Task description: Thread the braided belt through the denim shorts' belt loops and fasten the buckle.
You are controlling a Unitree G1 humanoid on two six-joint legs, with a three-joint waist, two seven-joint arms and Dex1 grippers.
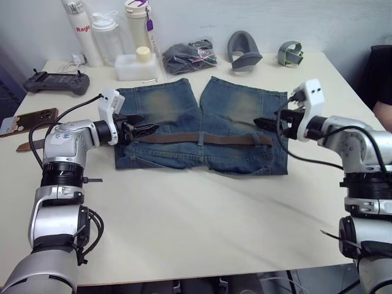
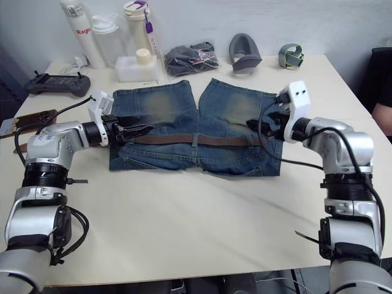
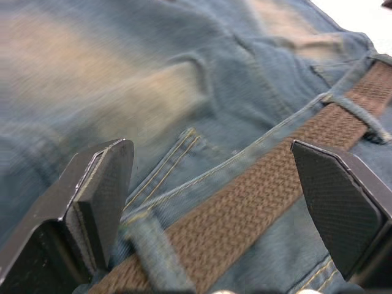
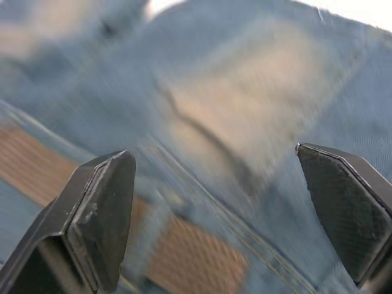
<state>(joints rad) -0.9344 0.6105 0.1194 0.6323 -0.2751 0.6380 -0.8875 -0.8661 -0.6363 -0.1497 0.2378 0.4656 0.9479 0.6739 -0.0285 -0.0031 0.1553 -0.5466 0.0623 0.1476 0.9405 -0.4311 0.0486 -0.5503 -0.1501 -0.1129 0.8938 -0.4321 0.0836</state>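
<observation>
While the braided belt [image 1: 202, 139] lies along the denim shorts [image 1: 184, 110], both tools, left [image 1: 142, 130] and right [image 1: 260, 123], gape wide, empty; close on each end squarely

Shorts [image 1: 202, 122]: faded blue denim, paler worn patches on both legs, lying flat on the worktop, waistband toward the robot, legs pointing away. Belt [image 1: 208, 139]: dark brown braided strap, running straight along the waistband, passing under the loops [image 1: 200, 136]; one loop sits mid-waist over the strap. Buckle can't be made out.
</observation>
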